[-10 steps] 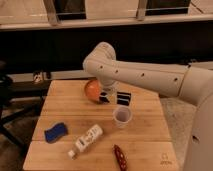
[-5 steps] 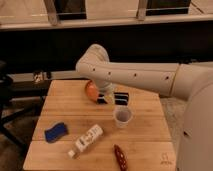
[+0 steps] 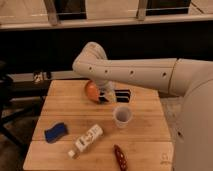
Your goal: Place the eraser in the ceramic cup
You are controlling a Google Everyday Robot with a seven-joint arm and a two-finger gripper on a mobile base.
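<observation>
One pale arm (image 3: 135, 75) reaches across the wooden tabletop (image 3: 145, 137) to its far edge. There the end effector (image 3: 109, 95) hangs just beside the orange bowl (image 3: 90, 91) (whether it is parted or closed cannot be told). The ceramic cup (image 3: 122, 115) stands upright right of centre. A white bottle (image 3: 88, 139) and a blue pad (image 3: 56, 132) lie toward the near-left corner. A dark striped block (image 3: 123, 95) sits just right of the end effector, and a reddish item (image 3: 120, 156) lies at the near edge.
</observation>
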